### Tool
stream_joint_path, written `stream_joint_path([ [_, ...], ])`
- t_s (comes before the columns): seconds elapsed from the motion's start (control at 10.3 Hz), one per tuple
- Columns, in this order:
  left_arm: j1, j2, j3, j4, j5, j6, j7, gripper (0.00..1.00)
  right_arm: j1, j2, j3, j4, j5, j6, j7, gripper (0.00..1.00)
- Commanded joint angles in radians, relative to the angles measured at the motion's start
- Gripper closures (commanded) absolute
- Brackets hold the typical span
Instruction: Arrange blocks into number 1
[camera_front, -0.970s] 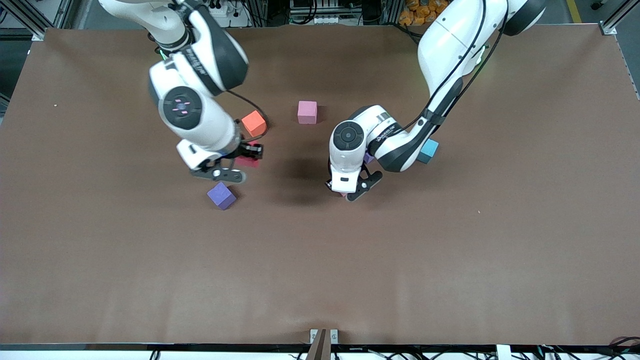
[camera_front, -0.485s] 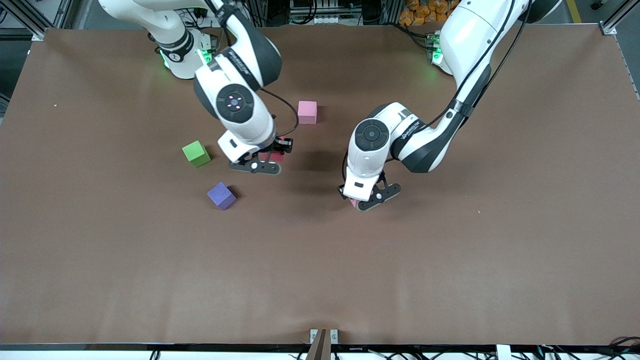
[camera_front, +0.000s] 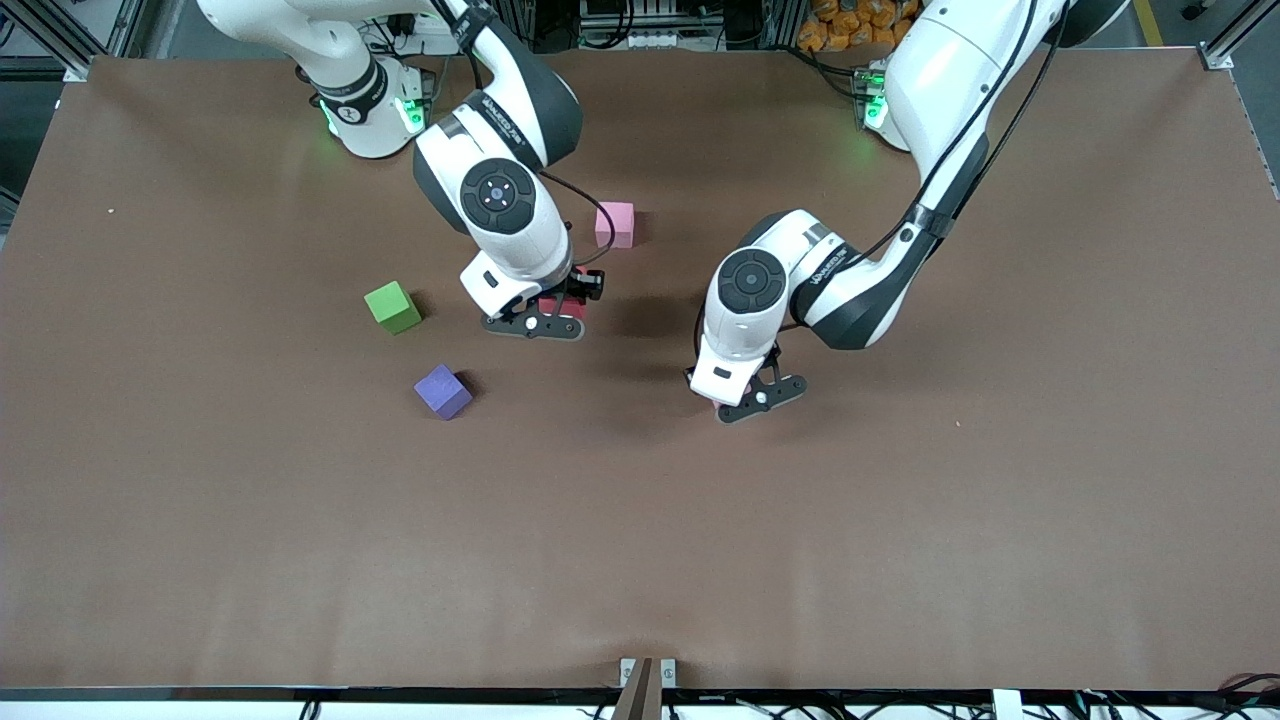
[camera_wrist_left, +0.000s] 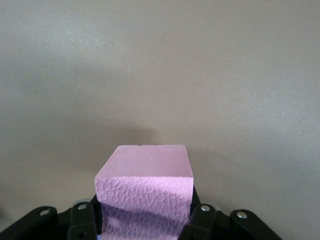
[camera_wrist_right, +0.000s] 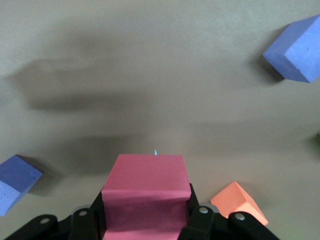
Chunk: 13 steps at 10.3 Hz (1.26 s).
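My right gripper (camera_front: 547, 313) is shut on the crimson red block (camera_wrist_right: 145, 192) and holds it over bare table close to a light pink block (camera_front: 614, 224) that lies on the table. My left gripper (camera_front: 748, 392) is shut on the other light pink block (camera_wrist_left: 145, 182), over bare table around the middle. One purple block (camera_front: 443, 391) rests on the table toward the right arm's end, nearer to the front camera than the green cube. The right wrist view shows both purple blocks, this one (camera_wrist_right: 295, 49) and the second one (camera_wrist_right: 16, 181), which the left arm hides in the front view.
A green cube (camera_front: 392, 307) sits toward the right arm's end. An orange cube (camera_wrist_right: 239, 202) lies close beside the right gripper and is hidden under that arm in the front view. The brown table (camera_front: 640, 540) stretches wide toward the front camera.
The right gripper carried the crimson block toward the table's middle, uncovering the green cube and hiding the orange one. The left gripper drifted slightly toward the left arm's end with its pink block.
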Motion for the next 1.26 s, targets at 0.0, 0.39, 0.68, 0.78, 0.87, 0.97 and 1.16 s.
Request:
stream_joint_path([
  [0.0, 0.01, -0.007, -0.011, -0.015, -0.02, -0.011, 0.037, 1.0, 0.026, 0.03, -0.003, 0.0, -0.002, 0.061, 0.013, 1.0],
  [0.39, 0.01, -0.006, -0.011, -0.015, -0.02, -0.011, 0.041, 1.0, 0.038, 0.058, -0.005, 0.0, -0.002, 0.075, 0.001, 1.0],
  [0.68, 0.01, -0.006, -0.011, -0.015, -0.02, -0.011, 0.039, 1.0, 0.069, 0.073, -0.005, 0.0, -0.006, 0.075, -0.001, 1.0],
  [0.78, 0.009, -0.006, -0.011, -0.015, -0.02, -0.011, 0.039, 1.0, 0.078, 0.075, -0.003, -0.002, -0.006, 0.074, -0.002, 1.0],
  [0.87, 0.006, -0.006, -0.011, -0.015, -0.02, -0.012, 0.038, 1.0, 0.098, 0.086, -0.005, -0.003, -0.006, 0.074, -0.002, 1.0],
  [0.97, 0.006, -0.006, -0.011, -0.015, -0.02, -0.023, 0.039, 1.0, 0.116, 0.098, -0.005, -0.006, -0.006, 0.071, -0.004, 1.0],
  [1.16, 0.006, -0.006, -0.011, -0.014, -0.02, -0.029, 0.039, 1.0, 0.144, 0.116, -0.005, -0.017, -0.009, 0.065, -0.004, 1.0],
])
